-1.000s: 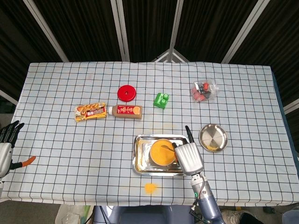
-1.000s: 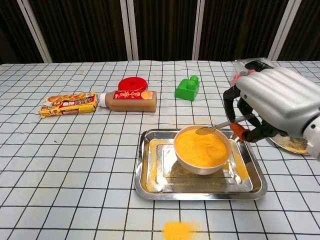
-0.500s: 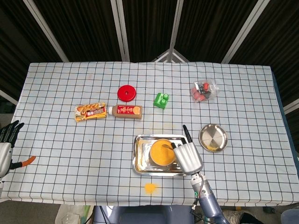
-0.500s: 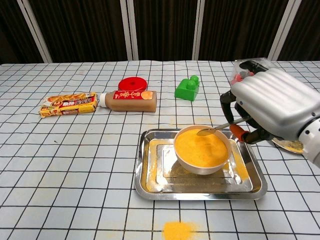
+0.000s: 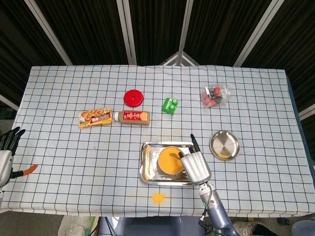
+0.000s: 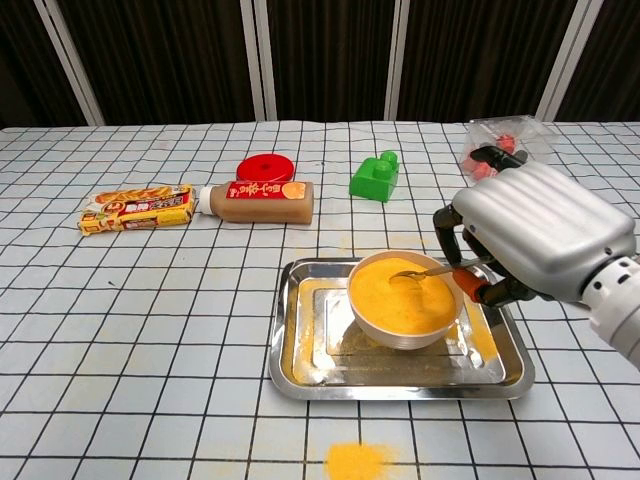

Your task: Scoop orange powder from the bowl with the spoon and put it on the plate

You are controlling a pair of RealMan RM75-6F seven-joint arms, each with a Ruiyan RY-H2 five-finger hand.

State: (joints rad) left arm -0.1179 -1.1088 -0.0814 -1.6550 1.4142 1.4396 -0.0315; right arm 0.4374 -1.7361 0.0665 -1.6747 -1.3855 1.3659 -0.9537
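Note:
A white bowl (image 6: pixel 404 330) full of orange powder (image 6: pixel 400 295) stands in a metal tray (image 6: pixel 296 352). My right hand (image 6: pixel 535 235) holds a metal spoon (image 6: pixel 428 270) with a plain metal handle, its tip dipped into the powder near the bowl's middle. From the head view the right hand (image 5: pixel 195 167) covers the bowl's right edge (image 5: pixel 170 160). The round metal plate (image 5: pixel 224 145) lies right of the tray with a little orange powder on its near side. My left hand (image 5: pixel 7 147) hangs at the table's left edge, fingers apart, empty.
Spilled orange powder (image 6: pixel 356 461) lies in front of the tray. At the back are a sauce bottle (image 6: pixel 258 201), a snack packet (image 6: pixel 138 208), a red lid (image 6: pixel 266 167), a green block (image 6: pixel 376 177) and a clear bag (image 6: pixel 497 146). The orange thing at the left hand is its thumb.
My right hand has moved left and down, bringing the spoon's tip from above the bowl's rim into the powder. The left hand has not moved.

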